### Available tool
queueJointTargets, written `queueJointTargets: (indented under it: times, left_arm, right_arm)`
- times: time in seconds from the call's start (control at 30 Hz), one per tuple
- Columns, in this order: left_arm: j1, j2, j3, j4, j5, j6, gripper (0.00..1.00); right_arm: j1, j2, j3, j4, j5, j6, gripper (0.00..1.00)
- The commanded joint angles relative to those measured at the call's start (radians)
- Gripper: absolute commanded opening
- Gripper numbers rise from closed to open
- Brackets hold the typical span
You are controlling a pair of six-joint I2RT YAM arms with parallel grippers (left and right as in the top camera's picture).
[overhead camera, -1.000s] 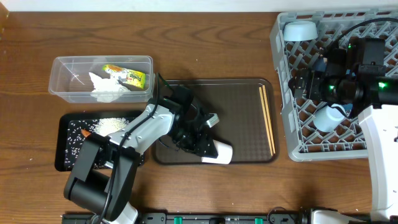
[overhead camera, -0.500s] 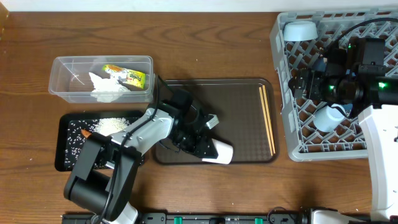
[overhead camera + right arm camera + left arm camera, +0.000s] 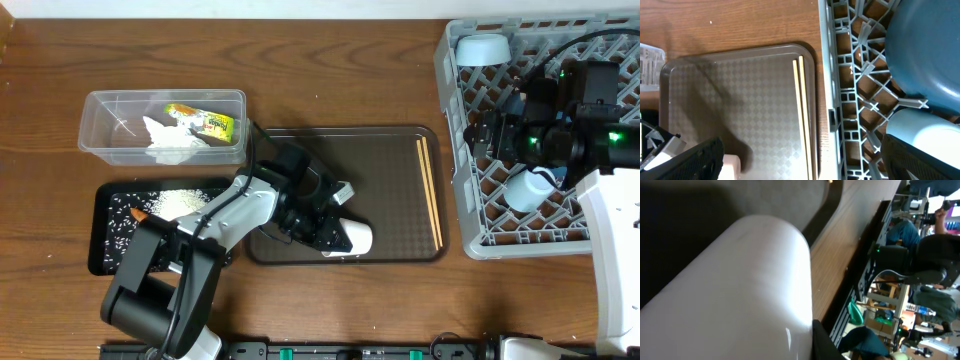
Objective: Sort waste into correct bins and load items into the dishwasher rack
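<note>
The white cup (image 3: 356, 238) lies on its side at the front of the brown serving tray (image 3: 385, 160). My left gripper (image 3: 328, 228) is shut on the white cup, whose wall (image 3: 740, 290) fills the left wrist view beside one dark finger (image 3: 826, 344). The chopsticks (image 3: 431, 190) (image 3: 802, 110) lie along the tray's right side. My right gripper (image 3: 483, 135) (image 3: 805, 165) hangs open and empty over the left edge of the dishwasher rack (image 3: 455, 205). In the rack are a light-blue bowl (image 3: 482, 47), a pale-blue cup (image 3: 527, 188) and a dark-blue bowl (image 3: 930, 50).
A clear tub (image 3: 100, 130) at the back left holds white tissue (image 3: 170, 142) and a green-yellow wrapper (image 3: 207, 122). In front of it, a black tray (image 3: 105, 250) holds rice (image 3: 175, 200) and a carrot piece (image 3: 137, 214). The left arm lies across the brown tray's left edge.
My left gripper has closed on the white cup, and the cup has shifted slightly towards the back. The right arm has not moved.
</note>
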Motion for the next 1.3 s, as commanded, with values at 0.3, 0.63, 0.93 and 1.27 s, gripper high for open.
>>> queueJointTargets:
  times: [0.3,0.63,0.93,1.27]
  left_arm:
    - [0.032,-0.026,0.029,0.047,0.175,-0.107,0.06]
    - [0.118,-0.08,0.029,0.151,0.45,-0.168,0.06]
    - [0.124,-0.08,0.029,0.151,0.458,-0.168,0.06]
    - [0.124,-0.08,0.029,0.16,0.457,-0.205,0.06]
  right_arm:
    - [0.015,-0.005,0.002,0.0,0.0,0.004,0.99]
    - [0.015,-0.005,0.002,0.0,0.0,0.004,0.99]
    - [0.015,-0.005,0.002,0.0,0.0,0.004,0.99]
    - [0.015,-0.005,0.002,0.0,0.0,0.004,0.99]
